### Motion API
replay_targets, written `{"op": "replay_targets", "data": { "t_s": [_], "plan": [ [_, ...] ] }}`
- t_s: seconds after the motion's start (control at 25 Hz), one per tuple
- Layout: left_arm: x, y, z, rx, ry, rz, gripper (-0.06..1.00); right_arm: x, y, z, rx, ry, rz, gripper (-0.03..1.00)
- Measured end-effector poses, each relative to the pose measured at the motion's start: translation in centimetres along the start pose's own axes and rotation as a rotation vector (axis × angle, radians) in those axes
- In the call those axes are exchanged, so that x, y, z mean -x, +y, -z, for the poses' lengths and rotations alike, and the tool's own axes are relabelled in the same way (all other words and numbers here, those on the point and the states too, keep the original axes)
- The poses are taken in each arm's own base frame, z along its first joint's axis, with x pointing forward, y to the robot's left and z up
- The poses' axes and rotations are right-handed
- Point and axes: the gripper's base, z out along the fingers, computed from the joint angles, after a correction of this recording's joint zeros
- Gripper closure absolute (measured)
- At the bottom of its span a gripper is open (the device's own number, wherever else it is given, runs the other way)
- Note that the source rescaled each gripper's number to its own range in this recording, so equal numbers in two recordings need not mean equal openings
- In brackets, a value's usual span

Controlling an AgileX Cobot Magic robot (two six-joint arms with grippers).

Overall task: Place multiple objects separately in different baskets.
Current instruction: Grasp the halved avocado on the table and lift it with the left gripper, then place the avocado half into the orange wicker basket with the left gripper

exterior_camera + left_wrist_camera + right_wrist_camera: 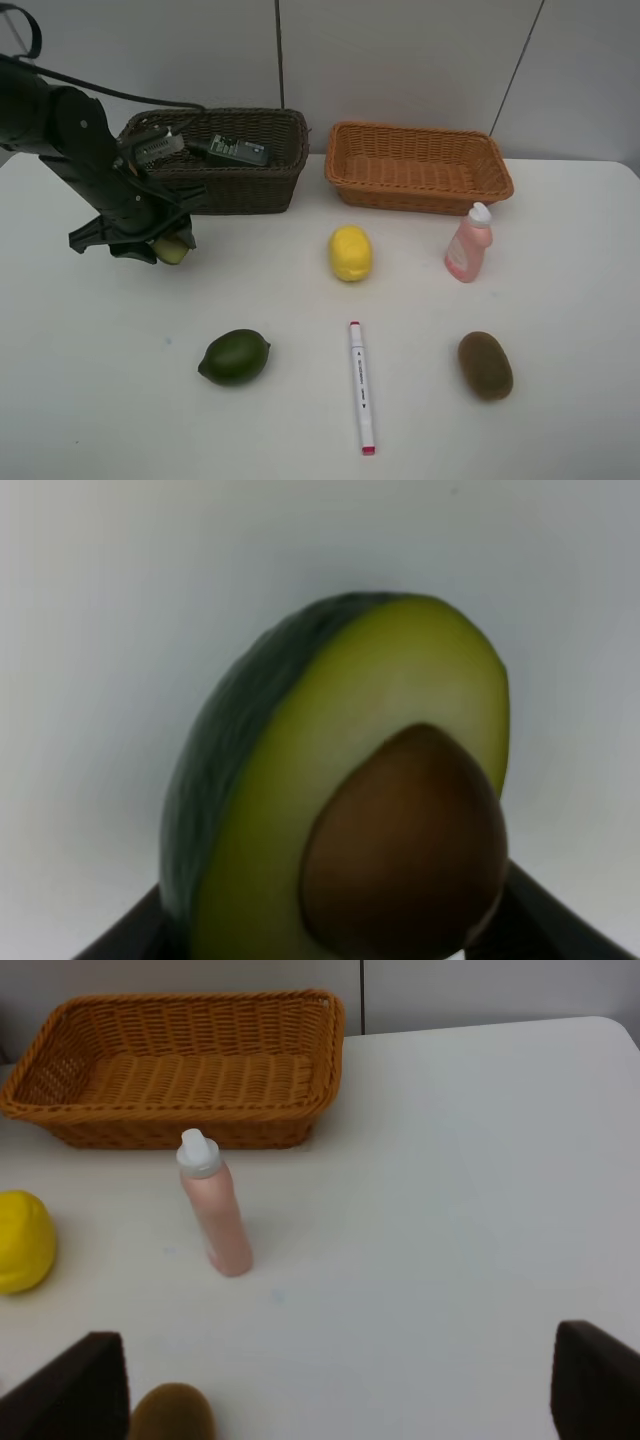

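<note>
My left gripper (160, 245) is shut on the halved avocado (172, 249), held low over the table in front of the dark brown basket (290, 180). The avocado (350, 800) fills the left wrist view, cut face and pit showing. A dark power adapter (238, 150) lies in the brown basket; I cannot make out the eraser. The light orange basket (345, 175) is empty. On the table are the lemon (350, 252), pink bottle (468, 243), lime (234, 357), white marker (361, 386) and kiwi (485, 365). My right gripper (330, 1400) is open, over the table near the kiwi (172, 1412).
The right wrist view shows the orange basket (40, 1110), the upright pink bottle (215, 1205) and the lemon (22, 1240). The left arm (70, 130) reaches in from the left, partly in front of the brown basket. A grey wall stands behind the table.
</note>
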Motion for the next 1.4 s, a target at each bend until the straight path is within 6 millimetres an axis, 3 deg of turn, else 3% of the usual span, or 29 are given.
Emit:
{"op": "replay_targets", "data": {
  "t_s": [0.16,0.28,0.4,0.52,0.64,0.92,1.04,1.2,1.24,1.36,1.4],
  "plan": [
    [0.3,-1.0,5.4,-0.081,-0.103,-0.096,0.61,0.0,0.0,0.0,0.0,0.0,0.0,-0.03],
    [0.4,-3.0,8.3,-0.14,-0.161,-0.186,0.61,0.0,0.0,0.0,0.0,0.0,0.0,-0.03],
    [0.9,-6.1,9.7,-0.205,-0.193,-0.258,0.61,0.0,0.0,0.0,0.0,0.0,0.0,-0.03],
    [1.8,-9.9,9.8,-0.271,-0.213,-0.31,0.61,0.0,0.0,0.0,0.0,0.0,0.0,-0.03],
    [2.8,-13.9,8.5,-0.319,-0.208,-0.349,0.61,0.0,0.0,0.0,0.0,0.0,0.0,-0.03],
    [5.9,-22.1,3.3,-0.381,-0.203,-0.41,0.61,0.0,0.0,0.0,0.0,0.0,0.0,-0.03],
    [7.0,-24.1,0.5,-0.384,-0.194,-0.425,0.61,0.0,0.0,0.0,0.0,0.0,0.0,-0.03],
    [7.5,-25.1,-3.1,-0.368,-0.176,-0.48,0.61,0.0,0.0,0.0,0.0,0.0,0.0,-0.03],
    [7.5,-25.2,-3.8,-0.36,-0.171,-0.503,0.57,0.0,0.0,0.0,0.0,0.0,0.0,-0.03],
    [7.4,-25.1,-4.8,-0.345,-0.164,-0.559,0.21,0.0,0.0,0.0,0.0,0.0,0.0,-0.03],
    [7.4,-25.1,-4.8,-0.342,-0.16,-0.564,0.14,0.0,0.0,0.0,0.0,0.0,0.0,-0.03]
  ]
}}
